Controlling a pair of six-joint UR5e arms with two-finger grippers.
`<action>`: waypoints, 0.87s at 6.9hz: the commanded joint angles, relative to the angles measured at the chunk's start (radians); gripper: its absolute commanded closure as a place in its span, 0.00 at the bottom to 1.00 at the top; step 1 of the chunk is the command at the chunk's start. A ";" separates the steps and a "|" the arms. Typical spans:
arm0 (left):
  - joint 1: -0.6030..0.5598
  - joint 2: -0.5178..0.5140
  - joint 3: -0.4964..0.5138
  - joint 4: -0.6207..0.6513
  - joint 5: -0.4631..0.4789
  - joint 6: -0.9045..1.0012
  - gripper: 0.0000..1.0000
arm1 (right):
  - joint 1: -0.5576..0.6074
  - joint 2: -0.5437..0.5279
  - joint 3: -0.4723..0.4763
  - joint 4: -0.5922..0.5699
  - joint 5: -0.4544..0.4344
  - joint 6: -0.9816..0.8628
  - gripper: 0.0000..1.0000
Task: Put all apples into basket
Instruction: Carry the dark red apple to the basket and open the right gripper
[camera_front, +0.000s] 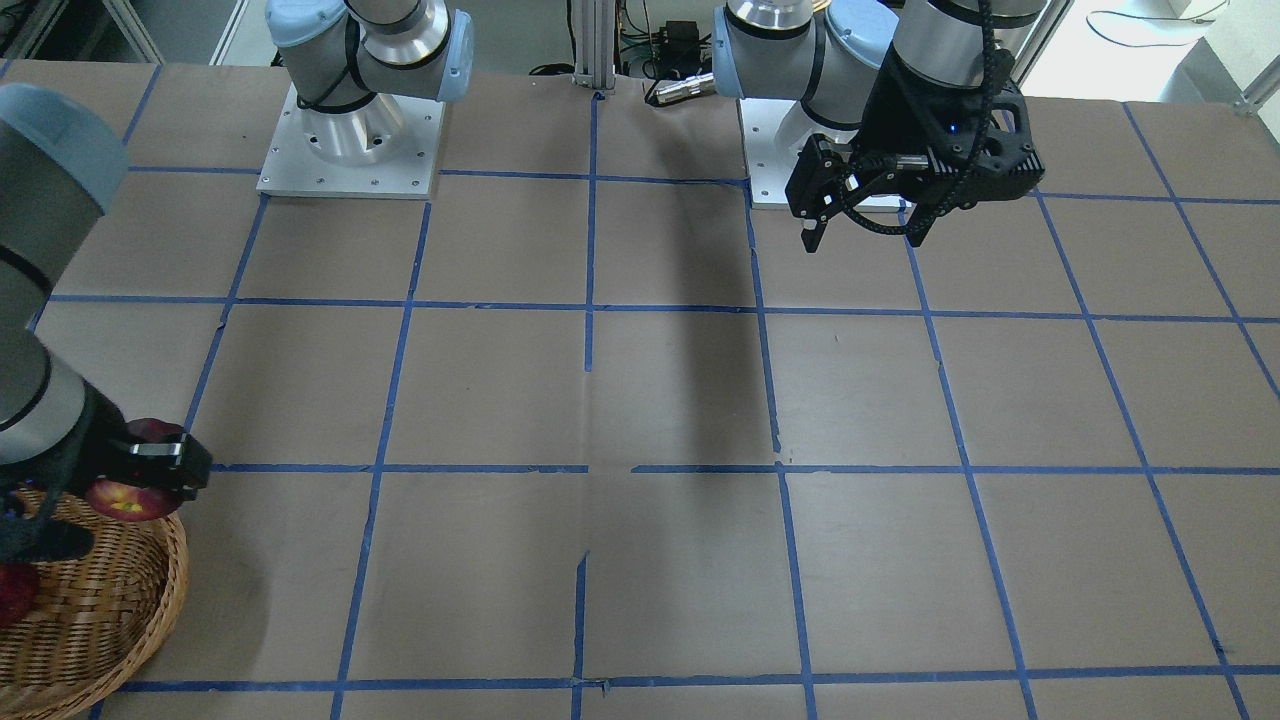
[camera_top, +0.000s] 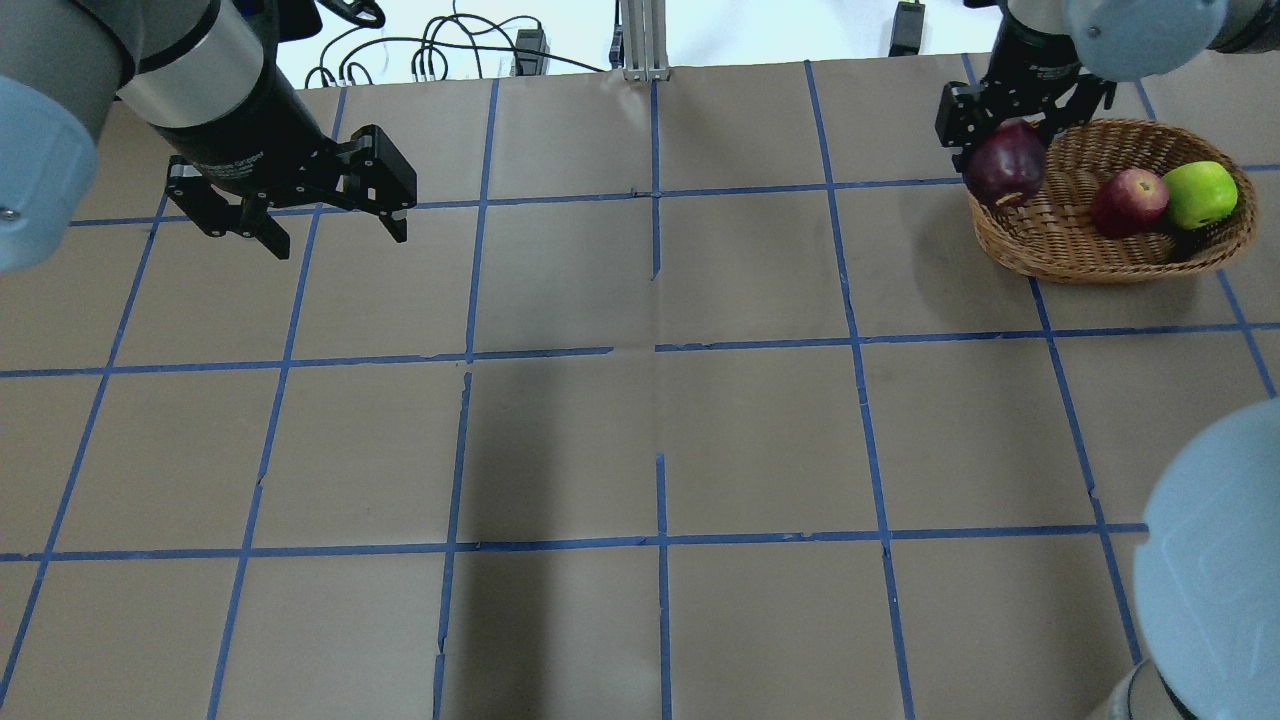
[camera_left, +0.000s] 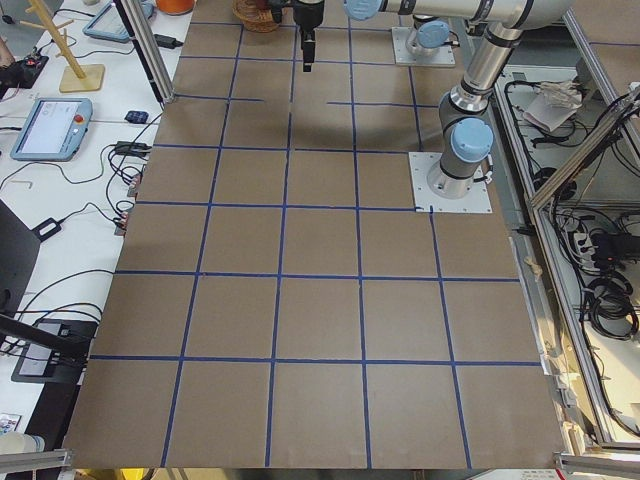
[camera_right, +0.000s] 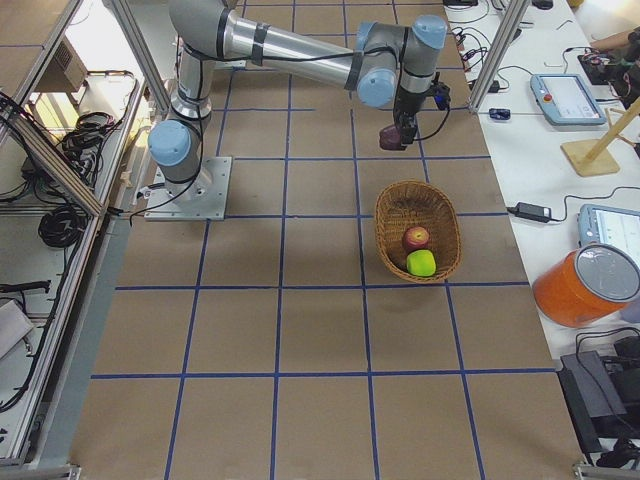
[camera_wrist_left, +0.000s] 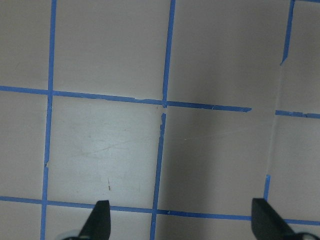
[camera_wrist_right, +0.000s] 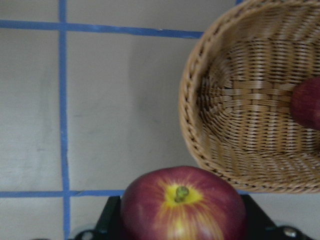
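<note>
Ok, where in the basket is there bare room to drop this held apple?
The bare weave at the basket's end nearest the right gripper holding the maroon apple, bordered by the rim and the red apple, is free. The other end is crowded: red apple and green apple sit together there.

The basket (camera_top: 1050, 255) stands on the table (camera_top: 660, 420) near its far edge, in the right half. In the basket's end toward the right edge lie two touching apples: the inner apple (camera_top: 1128, 202) and, rightward of it, the outer apple (camera_top: 1200, 194). The third apple (camera_top: 1005, 165) hangs in the right claw (camera_top: 1008, 150) above the basket's opposite end, at its rim. The left claw (camera_top: 338, 238) hangs over the table's left half, well apart.
</note>
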 joint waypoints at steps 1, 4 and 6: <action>0.000 0.000 0.000 0.000 0.000 -0.001 0.00 | -0.114 0.116 -0.006 -0.129 -0.016 -0.091 0.97; 0.002 0.000 -0.002 0.000 0.001 0.001 0.00 | -0.119 0.206 -0.001 -0.280 -0.011 -0.118 0.00; 0.002 0.001 0.000 0.000 0.001 0.001 0.00 | -0.119 0.180 -0.001 -0.227 -0.017 -0.118 0.00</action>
